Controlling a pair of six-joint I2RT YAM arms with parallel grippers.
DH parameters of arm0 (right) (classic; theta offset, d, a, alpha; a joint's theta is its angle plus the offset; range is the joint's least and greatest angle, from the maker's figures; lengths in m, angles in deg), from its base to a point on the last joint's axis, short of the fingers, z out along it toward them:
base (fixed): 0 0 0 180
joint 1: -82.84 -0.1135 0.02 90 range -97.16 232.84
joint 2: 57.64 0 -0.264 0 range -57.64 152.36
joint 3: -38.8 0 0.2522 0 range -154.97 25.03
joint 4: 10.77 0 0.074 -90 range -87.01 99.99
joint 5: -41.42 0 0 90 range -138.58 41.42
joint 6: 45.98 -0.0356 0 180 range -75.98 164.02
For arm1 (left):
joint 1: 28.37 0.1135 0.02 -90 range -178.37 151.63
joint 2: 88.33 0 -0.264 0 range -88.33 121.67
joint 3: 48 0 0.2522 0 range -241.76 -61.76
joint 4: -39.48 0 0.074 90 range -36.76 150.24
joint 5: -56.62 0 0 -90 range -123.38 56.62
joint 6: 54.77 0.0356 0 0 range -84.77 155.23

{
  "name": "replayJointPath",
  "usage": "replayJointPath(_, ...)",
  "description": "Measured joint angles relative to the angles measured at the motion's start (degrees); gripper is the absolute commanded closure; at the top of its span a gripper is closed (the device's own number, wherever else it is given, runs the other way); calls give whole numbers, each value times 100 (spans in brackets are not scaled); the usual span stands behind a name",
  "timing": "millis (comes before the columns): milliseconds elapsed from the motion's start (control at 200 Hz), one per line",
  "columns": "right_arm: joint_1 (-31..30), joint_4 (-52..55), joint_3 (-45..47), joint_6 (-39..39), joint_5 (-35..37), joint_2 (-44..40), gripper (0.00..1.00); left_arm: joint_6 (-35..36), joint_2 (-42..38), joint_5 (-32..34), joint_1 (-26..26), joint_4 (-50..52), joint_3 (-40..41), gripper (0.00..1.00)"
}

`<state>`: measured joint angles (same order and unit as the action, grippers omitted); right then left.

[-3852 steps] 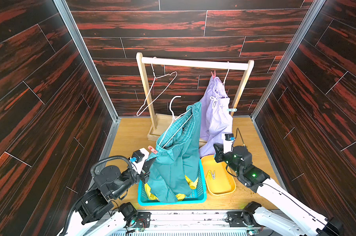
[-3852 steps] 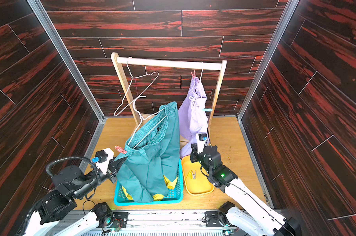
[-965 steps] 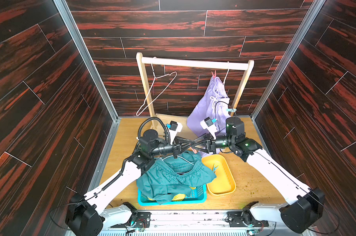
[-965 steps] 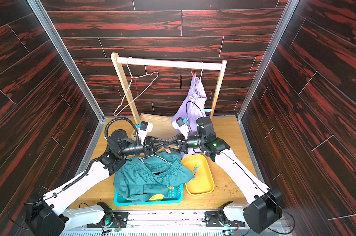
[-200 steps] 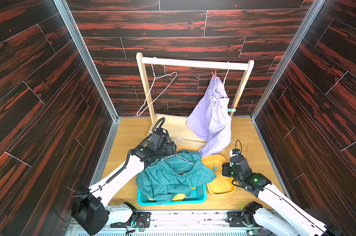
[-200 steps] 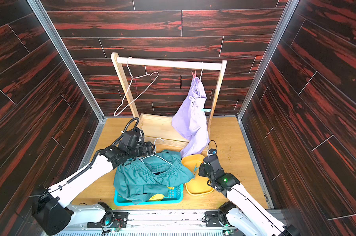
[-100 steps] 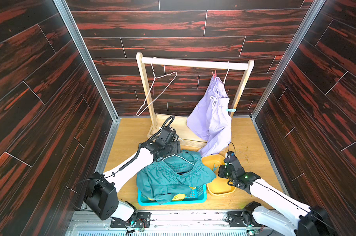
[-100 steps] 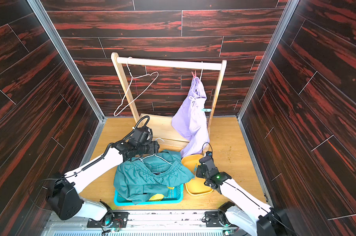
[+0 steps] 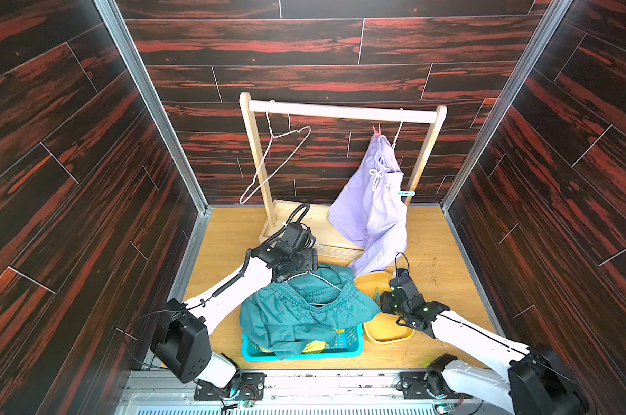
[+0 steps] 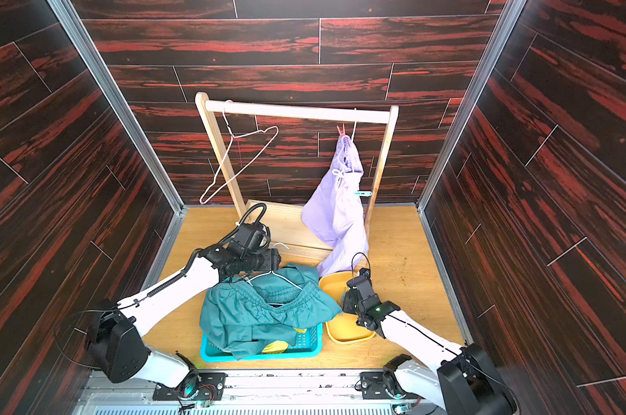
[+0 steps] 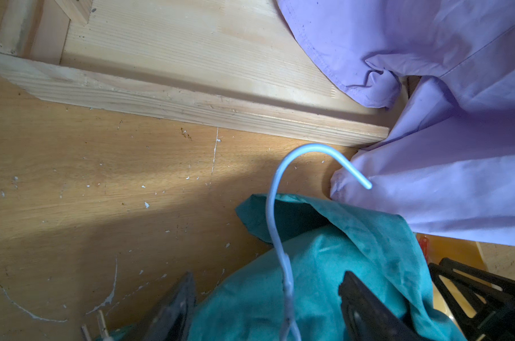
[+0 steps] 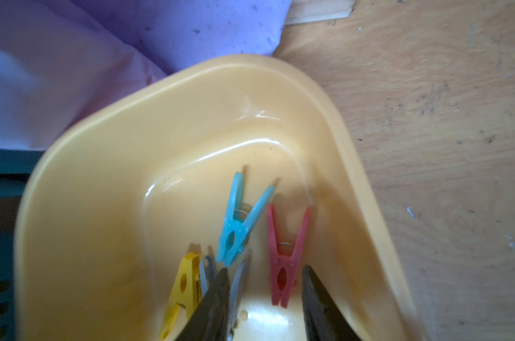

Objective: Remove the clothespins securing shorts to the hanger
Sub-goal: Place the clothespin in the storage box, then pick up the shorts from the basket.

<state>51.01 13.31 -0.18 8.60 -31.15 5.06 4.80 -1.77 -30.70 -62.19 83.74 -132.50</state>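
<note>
Right gripper has opened partway over yellow tray; blue clothespin, red clothespin lie inside tray. Left gripper near tray: jaws wide astride hanger wire, not gripping.

I see the wooden floor carrying the rack's base, a blue basket, a yellow tray just beside it, and the hem of the lavender shorts

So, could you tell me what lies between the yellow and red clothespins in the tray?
The right wrist view shows a light blue clothespin and a greyish clothespin, partly behind a jaw, between the yellow clothespin and the red clothespin.
</note>
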Motion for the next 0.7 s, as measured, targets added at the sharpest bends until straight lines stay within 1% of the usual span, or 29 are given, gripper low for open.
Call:
replayJointPath(60,-4,46,0,-13,44,-262,59,7,26,-11,0,2,-11,21)
replayJointPath(130,-4,79,2,-11,116,-739,61,26,57,-17,0,83,-24,22)
replayJointPath(225,-4,79,2,39,173,-1327,64,46,85,-13,0,179,-24,26)
replayJointPath(261,-11,79,2,74,184,-1502,65,52,101,-11,0,197,-24,32)
replayJointPath(316,-46,79,2,151,210,-1711,65,37,133,-20,0,203,-24,38)
replayJointPath(361,-98,74,2,208,214,-1851,65,59,162,-31,0,186,-24,45)
replayJointPath(491,-310,-42,2,435,260,-2197,67,0,247,-133,0,-87,-24,49)
replayJointPath(526,-372,-90,2,487,278,-2273,67,-20,273,-160,0,-179,-24,55)
replayJointPath(626,-533,-144,-15,616,310,-2378,68,-74,389,-210,0,-411,-24,65)
replayJointPath(661,-616,-146,-33,662,337,-2382,68,-96,426,-227,0,-476,-24,72)
replayJointPath(701,-732,-140,-63,708,385,-2378,68,-131,468,-245,0,-551,-24,76)
